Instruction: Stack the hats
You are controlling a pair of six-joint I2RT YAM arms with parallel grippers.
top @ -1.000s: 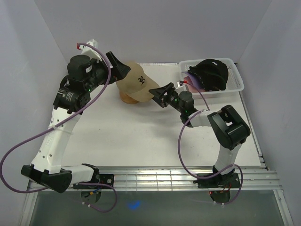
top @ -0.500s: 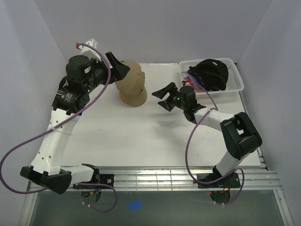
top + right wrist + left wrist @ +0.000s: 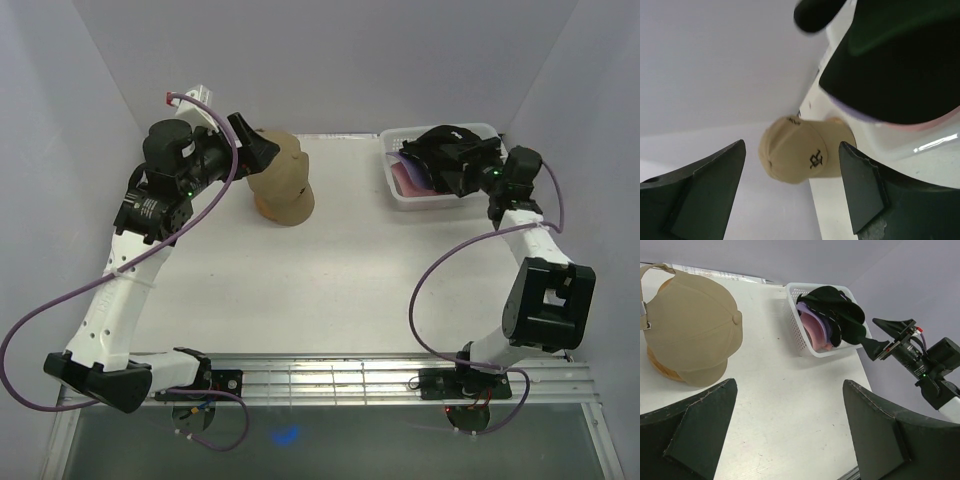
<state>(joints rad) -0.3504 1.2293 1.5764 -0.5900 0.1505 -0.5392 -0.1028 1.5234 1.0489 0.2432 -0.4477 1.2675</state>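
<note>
1. Sitting on a wooden stand [image 3: 263,207] at the table's [image 3: 330,290] far left, a tan cap [image 3: 283,180] with a dark embroidered logo covers most of the stand.
2. Piled in a white mesh basket [image 3: 420,200] at the far right are the other hats. Dark caps [image 3: 440,150] lie on top, with a lavender cap [image 3: 807,315] and a pink cap [image 3: 410,178] showing beneath them.
3. The right gripper [image 3: 470,160] hovers at the basket's right side, level with the dark caps. Its fingers are spread wide and nothing is held between them. Whether a fingertip touches a dark brim cannot be told.
4. The left gripper [image 3: 262,148] hangs high up near the tan cap. Its wrist camera shows the jaws wide apart and empty, with bare table between them.
5. The stand and the basket sit well apart, with open tabletop between.
</note>
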